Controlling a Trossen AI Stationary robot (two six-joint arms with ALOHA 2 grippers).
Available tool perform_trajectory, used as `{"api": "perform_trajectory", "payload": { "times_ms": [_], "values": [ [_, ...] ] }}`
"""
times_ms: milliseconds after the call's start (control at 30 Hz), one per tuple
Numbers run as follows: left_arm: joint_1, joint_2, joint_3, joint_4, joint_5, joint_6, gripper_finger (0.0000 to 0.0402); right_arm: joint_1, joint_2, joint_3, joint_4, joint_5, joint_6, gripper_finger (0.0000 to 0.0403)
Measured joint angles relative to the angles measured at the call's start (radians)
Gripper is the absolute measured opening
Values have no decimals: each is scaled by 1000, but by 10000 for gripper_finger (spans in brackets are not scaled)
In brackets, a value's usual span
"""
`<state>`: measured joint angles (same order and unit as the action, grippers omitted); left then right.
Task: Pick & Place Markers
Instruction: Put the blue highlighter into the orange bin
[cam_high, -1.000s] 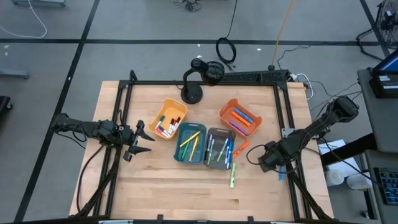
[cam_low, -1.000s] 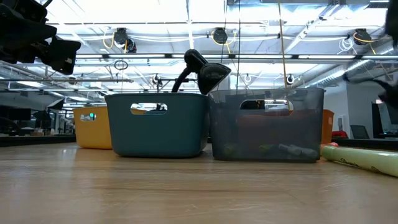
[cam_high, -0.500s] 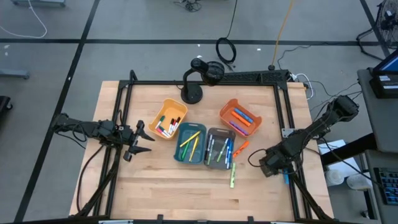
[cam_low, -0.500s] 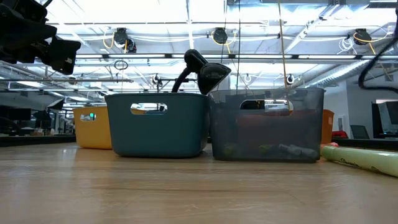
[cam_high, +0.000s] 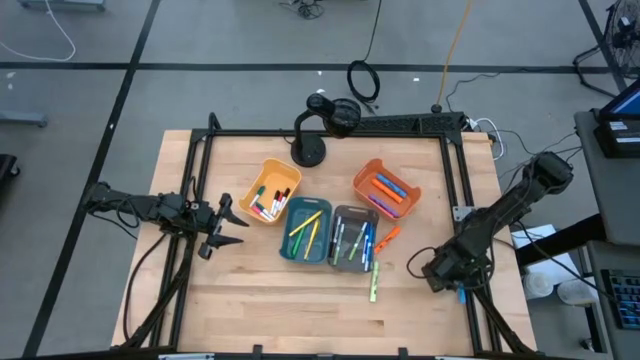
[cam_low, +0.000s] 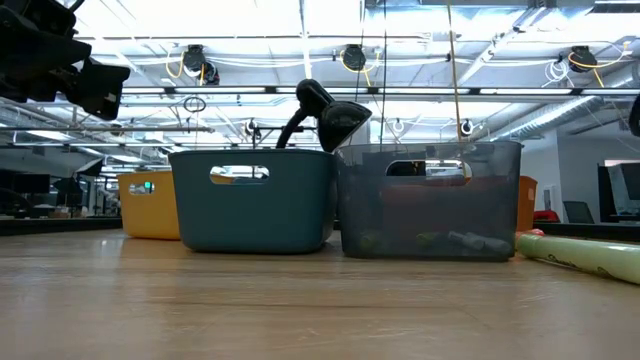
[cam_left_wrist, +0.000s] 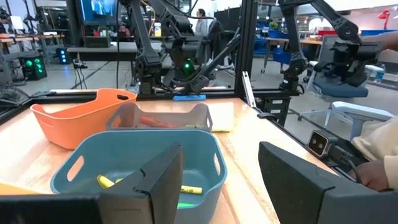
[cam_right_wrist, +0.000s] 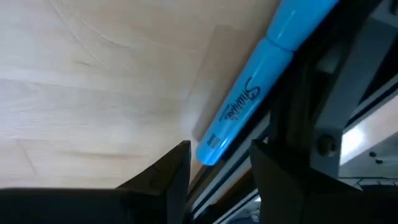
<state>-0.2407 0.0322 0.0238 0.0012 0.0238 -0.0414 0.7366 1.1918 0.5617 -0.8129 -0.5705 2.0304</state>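
Observation:
A blue marker (cam_right_wrist: 249, 99) lies on the table's right edge, against the black frame rail (cam_right_wrist: 292, 118); it also shows as the blue marker (cam_high: 461, 291) in the high view. My right gripper (cam_right_wrist: 217, 155) (cam_high: 445, 278) is open just above it, pointing down, one finger on each side of the marker's end, touching nothing. A green marker (cam_high: 375, 282) (cam_low: 590, 255) and an orange marker (cam_high: 388, 237) lie loose beside the grey bin (cam_high: 353, 238). More markers lie in the bins. My left gripper (cam_high: 225, 225) (cam_left_wrist: 221, 168) waits open, left of the bins.
Four bins stand mid-table: yellow bin (cam_high: 270, 190), teal bin (cam_high: 306, 230) (cam_left_wrist: 143, 162), the grey bin and orange bin (cam_high: 386, 189). A black desk lamp (cam_high: 310, 150) sits at the far side. The black frame runs round the table. Bare wood lies toward the near edge.
My right gripper has moved toward the table's near edge and a little right, along the frame rail, and has dropped out of the low view. It now stands over the blue marker. The marker has also shifted toward the near edge and a little right. Nothing else has moved.

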Motion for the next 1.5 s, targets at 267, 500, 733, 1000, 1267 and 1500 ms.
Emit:
{"api": "perform_trajectory", "payload": {
  "times_ms": [267,500,733,1000,1267,1500],
  "values": [
    [0,0,0,1,0,0,214,22,47,-64,91,91,3,159],
    [0,0,0,2,0,0,214,25,57,-70,83,137,-20,159],
    [0,0,0,1,0,0,214,19,55,-88,106,253,-61,159],
    [0,0,0,2,0,0,214,32,56,-153,152,311,-41,125],
    [0,0,0,2,0,0,214,31,56,-153,193,327,-81,54],
    [0,0,0,2,0,0,214,29,56,-154,465,390,-198,45]
  ]
}}
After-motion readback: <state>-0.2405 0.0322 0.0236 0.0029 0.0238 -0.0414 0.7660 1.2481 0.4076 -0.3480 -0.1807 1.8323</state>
